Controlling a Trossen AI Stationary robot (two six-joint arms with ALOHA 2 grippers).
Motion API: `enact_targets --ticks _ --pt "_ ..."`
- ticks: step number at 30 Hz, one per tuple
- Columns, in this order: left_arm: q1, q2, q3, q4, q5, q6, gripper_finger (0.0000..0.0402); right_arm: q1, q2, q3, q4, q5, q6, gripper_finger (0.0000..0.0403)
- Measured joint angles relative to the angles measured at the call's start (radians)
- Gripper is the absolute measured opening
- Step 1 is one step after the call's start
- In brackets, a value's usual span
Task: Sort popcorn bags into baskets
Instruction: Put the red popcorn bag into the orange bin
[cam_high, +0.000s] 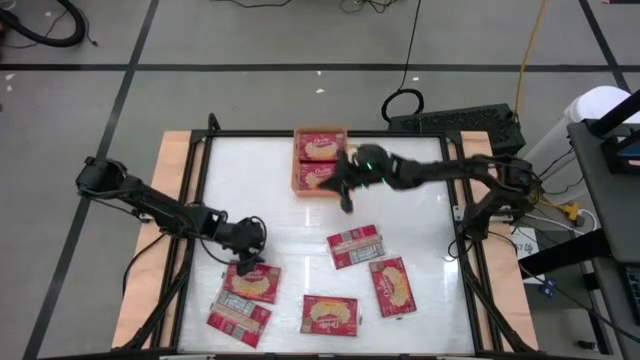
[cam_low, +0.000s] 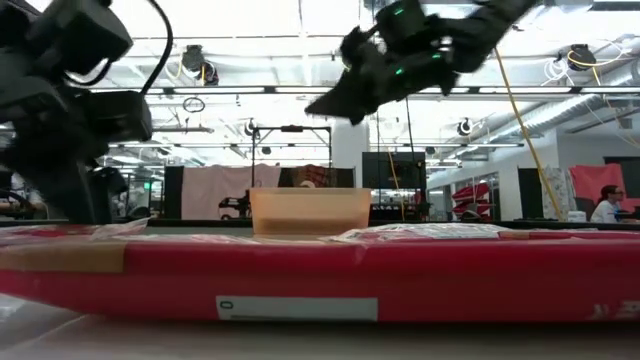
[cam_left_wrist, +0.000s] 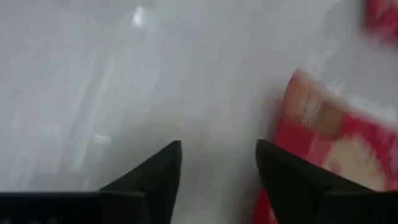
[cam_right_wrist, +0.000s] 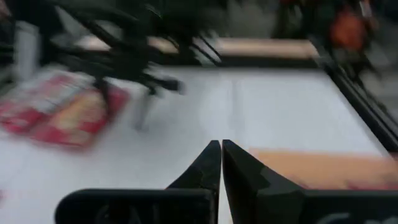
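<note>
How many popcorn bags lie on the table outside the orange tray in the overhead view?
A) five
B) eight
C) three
A) Five: in the high view two bags lie near the left gripper, one at the front middle and two right of centre, while the orange tray holds the other bags, beside the shut right gripper.

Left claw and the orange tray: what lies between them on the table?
Nothing: in the high view, bare white tabletop separates the left claw from the orange tray.
</note>
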Motion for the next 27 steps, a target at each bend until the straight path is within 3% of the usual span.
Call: enact_targets --ticks 5,9,13,18,27 --pt "-0.044 -0.019 0.006 -0.125 0.032 -0.094 0.0267 0.099 -0.079 -0.222 0.323 0.005 0.0 0.0009" --pt "-0.047 -0.063 0.005 -0.19 0.123 -0.121 0.0278 0.132 -0.1 -0.338 0.454 0.008 0.023 0.0009" --pt "-0.048 -0.134 0.002 -0.312 0.206 -0.152 0.0262 0.146 -0.099 -0.382 0.454 0.058 0.07 0.0009" --pt "-0.078 -0.202 0.002 -0.488 0.219 -0.179 0.0238 0.173 -0.099 -0.403 0.438 0.058 0.078 0.0009" --pt "-0.122 -0.202 -0.001 -0.456 0.183 -0.175 0.0207 0.209 -0.099 -0.403 0.443 0.058 0.047 0.0009"
